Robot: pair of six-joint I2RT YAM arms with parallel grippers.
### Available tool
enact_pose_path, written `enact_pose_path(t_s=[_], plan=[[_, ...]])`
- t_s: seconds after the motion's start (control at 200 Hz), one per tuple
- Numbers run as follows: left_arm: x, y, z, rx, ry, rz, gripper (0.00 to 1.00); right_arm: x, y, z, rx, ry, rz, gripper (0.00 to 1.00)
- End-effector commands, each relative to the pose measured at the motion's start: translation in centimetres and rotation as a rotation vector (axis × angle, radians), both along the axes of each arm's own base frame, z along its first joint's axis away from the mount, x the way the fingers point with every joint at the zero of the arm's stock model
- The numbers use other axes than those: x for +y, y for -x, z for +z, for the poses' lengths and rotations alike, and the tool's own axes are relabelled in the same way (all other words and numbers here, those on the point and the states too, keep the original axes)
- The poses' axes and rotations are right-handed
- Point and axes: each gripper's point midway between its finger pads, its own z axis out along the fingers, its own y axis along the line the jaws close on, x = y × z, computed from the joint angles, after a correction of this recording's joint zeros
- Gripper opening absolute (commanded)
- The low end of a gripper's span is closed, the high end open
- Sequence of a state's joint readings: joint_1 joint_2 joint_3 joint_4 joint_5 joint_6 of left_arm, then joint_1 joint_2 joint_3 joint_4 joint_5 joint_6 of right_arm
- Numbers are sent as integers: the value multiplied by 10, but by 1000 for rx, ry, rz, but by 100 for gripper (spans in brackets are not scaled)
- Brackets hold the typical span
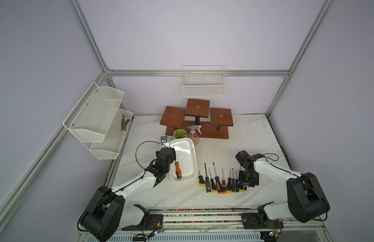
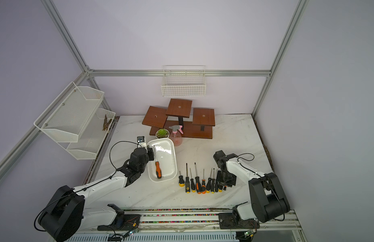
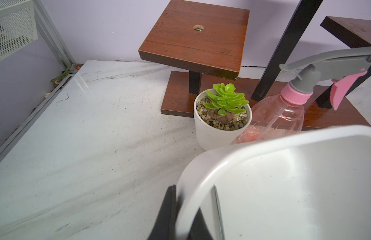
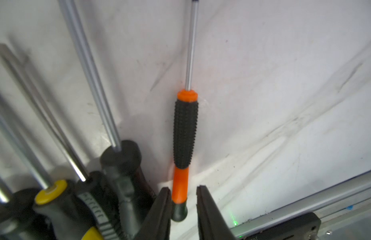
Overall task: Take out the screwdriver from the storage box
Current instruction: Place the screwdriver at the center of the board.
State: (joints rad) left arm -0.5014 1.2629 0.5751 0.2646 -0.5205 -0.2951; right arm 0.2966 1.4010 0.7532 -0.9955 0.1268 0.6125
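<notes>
Nearest, a row of drivers (image 1: 218,182) is laid side by side on the surface (image 1: 234,146), handles toward the near edge, shafts pointed away. At the row's right end the right tool (image 4: 183,199) is positioned around a slim driver (image 4: 185,133) w/ an orange & blk handle. Its jaws are seen spread, w/ the handle's butt end btwn them and a gap shown on at least one side, so nothing is pinched. The slim driver is laid flat on the surface, just beside the next blk handle.

Further back & to the left, the storage box (image 1: 187,161) is set on the surface, long axis running near to far. The screwdriver (image 1: 177,170) is found inside it, flat on the floor along the left wall, orange/blk handle at the near end, shaft pointed away. The left tool (image 3: 185,209) is pressed together on the box's left rim, one finger (image 3: 166,218) outside the wall, one inside. The shaft is seen just beside the inner finger; contact cannot be told.

Beyond the box's far end a plant pot (image 1: 179,134) & a spray bottle (image 1: 193,136) are stood close together, near the rim. Behind them a wooden stand (image 1: 197,108) w/ three square platforms is placed by the back wall. Above it a wire basket (image 1: 203,88) is hung, and a mesh shelf (image 1: 98,117) is mounted on the left wall.
</notes>
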Motion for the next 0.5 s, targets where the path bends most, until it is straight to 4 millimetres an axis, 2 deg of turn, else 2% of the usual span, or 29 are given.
enact_pose_path(t_s=[0.0, 0.2, 0.3, 0.39, 0.495], plan=[[3, -1, 13, -46, 8, 9, 0, -3, -7, 17, -78, -1, -22, 28], [3, -1, 12, -43, 8, 9, 0, 3, -13, 54, -212, -64, -45, 32], [3, -2, 13, -41, 7, 7, 0, 26, -21, 75, -321, -198, -27, 35], [3, -2, 13, -42, 9, 8, 0, 43, -26, 90, -396, -233, 2, 38], [4, -1, 13, -39, 7, 10, 0, 81, -29, 107, -473, -227, 124, 41]])
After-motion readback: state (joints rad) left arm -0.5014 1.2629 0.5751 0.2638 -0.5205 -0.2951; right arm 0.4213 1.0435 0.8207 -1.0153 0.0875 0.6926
